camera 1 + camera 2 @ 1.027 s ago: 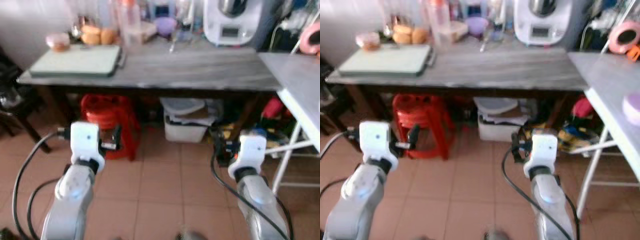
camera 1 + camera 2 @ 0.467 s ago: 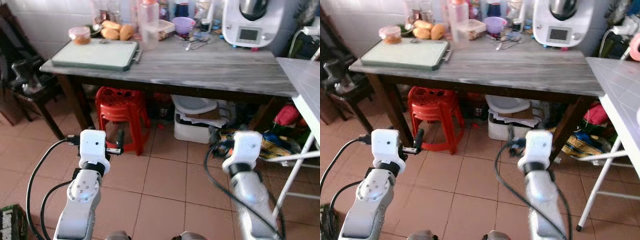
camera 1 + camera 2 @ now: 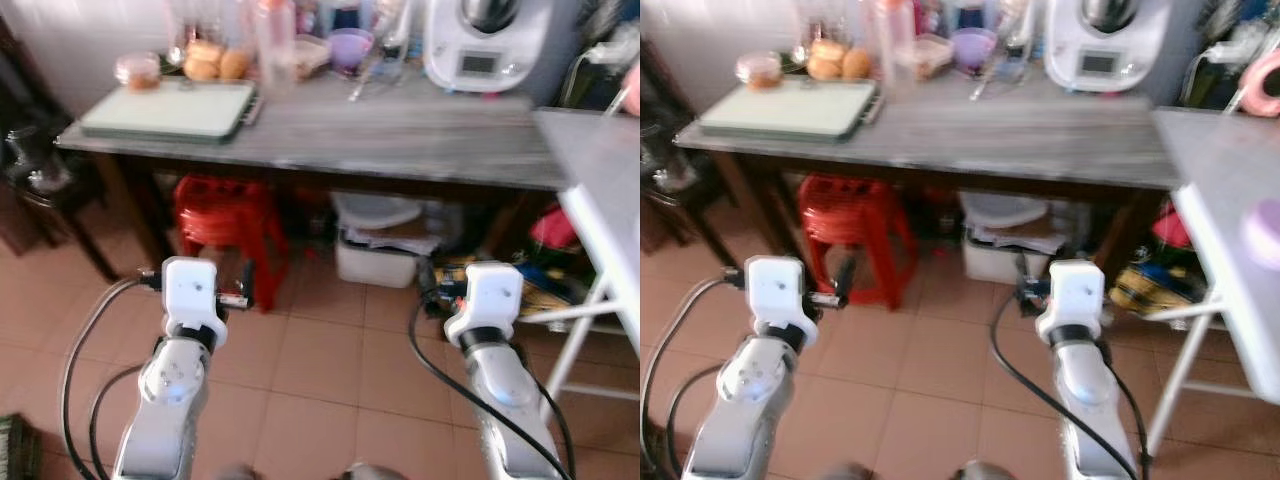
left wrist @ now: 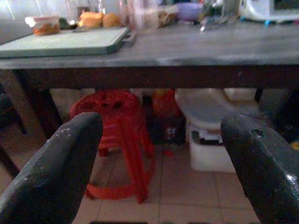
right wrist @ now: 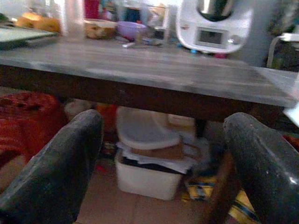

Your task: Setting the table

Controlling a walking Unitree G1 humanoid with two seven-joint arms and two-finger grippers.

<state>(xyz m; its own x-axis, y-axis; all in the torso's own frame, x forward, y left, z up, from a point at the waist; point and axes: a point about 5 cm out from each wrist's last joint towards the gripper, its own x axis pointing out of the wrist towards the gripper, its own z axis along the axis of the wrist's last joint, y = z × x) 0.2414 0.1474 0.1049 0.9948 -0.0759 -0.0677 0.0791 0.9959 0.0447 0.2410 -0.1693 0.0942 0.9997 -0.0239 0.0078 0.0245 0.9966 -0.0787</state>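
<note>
A grey wooden table [image 3: 400, 130] stands ahead of me. On it lie a green cutting board [image 3: 165, 108], bread rolls [image 3: 212, 62], a purple bowl [image 3: 350, 48], loose cutlery [image 3: 362, 85] and a tall clear container [image 3: 275, 40]. My left gripper [image 4: 161, 126] is held at about table-top height over the tiled floor, short of the table, open with nothing between its fingers. My right gripper [image 5: 163, 126] is at the same height on the right side, also open and holding nothing.
A white kitchen appliance [image 3: 485, 40] sits at the table's back right. Under the table are a red stool [image 3: 225, 220] and a white plastic box [image 3: 385, 245]. A white folding table [image 3: 600, 170] juts in on the right; a dark side table [image 3: 40, 190] is at left.
The whole picture has shifted and blurred, so the camera has moved. Both arms have moved with their fingers apart.
</note>
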